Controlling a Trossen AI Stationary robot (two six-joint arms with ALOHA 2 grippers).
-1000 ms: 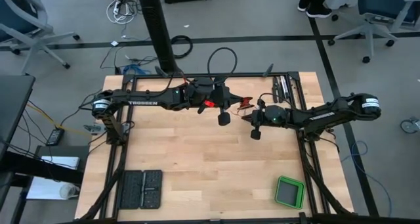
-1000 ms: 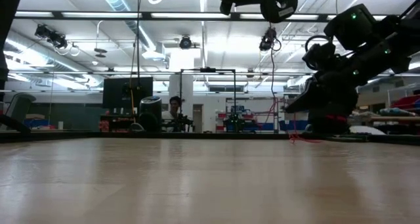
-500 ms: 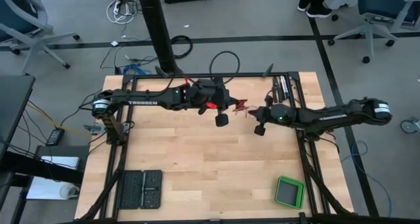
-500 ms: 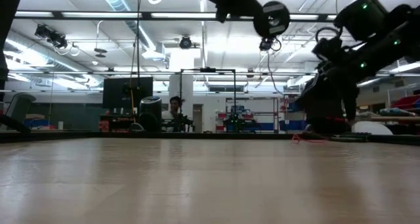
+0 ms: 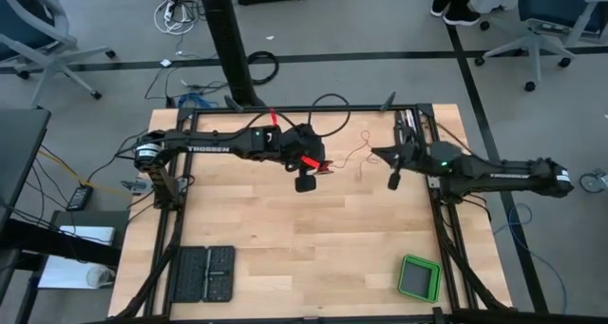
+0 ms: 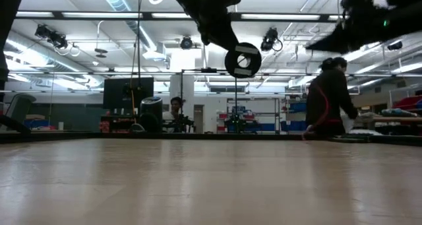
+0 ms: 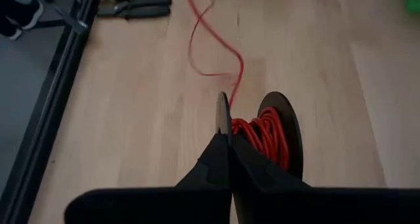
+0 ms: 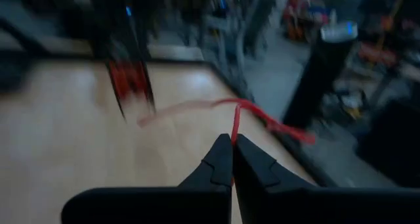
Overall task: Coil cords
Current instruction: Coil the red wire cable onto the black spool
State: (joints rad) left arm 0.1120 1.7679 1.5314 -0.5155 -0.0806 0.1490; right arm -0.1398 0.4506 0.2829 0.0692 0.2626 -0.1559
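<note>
The thin red-orange cord [image 5: 361,155] runs across the table's far middle, between my two grippers. Part of it is wound on a small black spool [image 7: 266,135], which also shows in the high view [image 5: 305,182] and the low view [image 6: 242,60]. My left gripper [image 7: 226,142] is shut on the spool, above the table's middle. My right gripper [image 8: 233,142] is shut on the cord, toward the table's right edge; it also shows in the high view [image 5: 391,165]. The cord's dark end piece does not show. My left gripper pinches the rim of one thin black flange [image 7: 222,115] of the spool between its two fingers. The fingers come from the table's left, slanting down. The spool hangs clear of the table, with the wound cord [image 7: 262,133] beside the fingers. My right gripper pinches a single strand of the cord [image 8: 234,122] between its fingertips. The fingers come from the table's right side. The cord leaves the fingers on both sides and runs in a loose wavy line toward the spool.
Black hand tools [image 5: 410,126] lie at the table's far right corner. A green box [image 5: 418,277] sits at the near right and two black trays [image 5: 204,273] at the near left. A person [image 6: 330,99] stands in the room beyond the far edge.
My left gripper has carried the spool down and toward the table's near left. My right gripper has risen and gone toward the table's right edge. The cord, bunched between them before, is now drawn out into a long thin line.
</note>
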